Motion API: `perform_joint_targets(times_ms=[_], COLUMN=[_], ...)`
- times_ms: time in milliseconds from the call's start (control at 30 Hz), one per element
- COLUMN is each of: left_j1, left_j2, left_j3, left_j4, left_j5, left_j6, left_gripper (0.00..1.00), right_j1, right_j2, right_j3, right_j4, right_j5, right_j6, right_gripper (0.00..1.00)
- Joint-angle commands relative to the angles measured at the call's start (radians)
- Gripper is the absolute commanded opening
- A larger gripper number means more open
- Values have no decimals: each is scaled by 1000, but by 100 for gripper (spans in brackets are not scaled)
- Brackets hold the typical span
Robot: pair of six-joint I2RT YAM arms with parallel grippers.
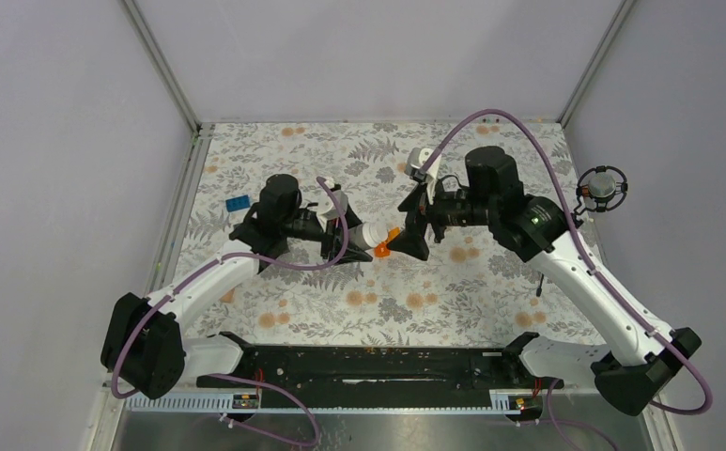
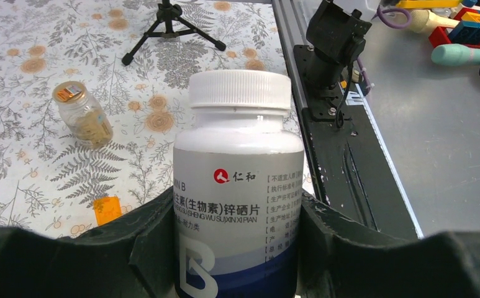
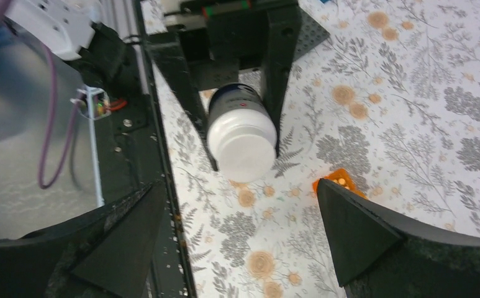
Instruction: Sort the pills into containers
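I'm seeing the left arm (image 1: 199, 282) and right arm (image 1: 595, 293) wearing white shells between black joint housings. Purple cables (image 1: 490, 115) are looping along both. Matte black wedge fingers (image 3: 355, 230) are filling the wrist view's lower corners.

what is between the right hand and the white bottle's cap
Nothing visible: the open right hand faces the cap of the white bottle across bare air. The orange box lies lower, on the table.

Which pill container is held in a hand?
The white-capped bottle with the blue-banded label, clamped in the left hand; the clear jar of tan pills and the orange box sit on the cloth.
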Motion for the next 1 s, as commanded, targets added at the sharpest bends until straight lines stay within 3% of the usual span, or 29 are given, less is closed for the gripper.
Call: perform_joint_targets(times_ms=[0, 300, 500, 733, 833, 967], left_j1=[-8, -35, -48, -63, -66, -65], left_j2=[-18, -5, 1, 17, 18, 13], left_j3=[46, 31, 33, 45, 45, 46], left_j4=[-25, 11, 8, -8, -10, -27], left_j5=[64, 107, 112, 122, 117, 107], left_j6=[71, 76, 74, 89, 91, 110], left_gripper=[0, 0, 0, 0, 0, 0], right_j1=[15, 18, 20, 24, 26, 28], right_j2=[25, 117, 113, 135, 127, 132], right_j3=[-10, 55, 41, 26, 7, -8], right_j4=[45, -69, -28, 57, 148, 271], right_j5=[81, -60, -32, -3, 5, 142], right_j6=[-135, -251, -256, -193, -131, 4], right_gripper=[99, 99, 95, 84, 84, 86])
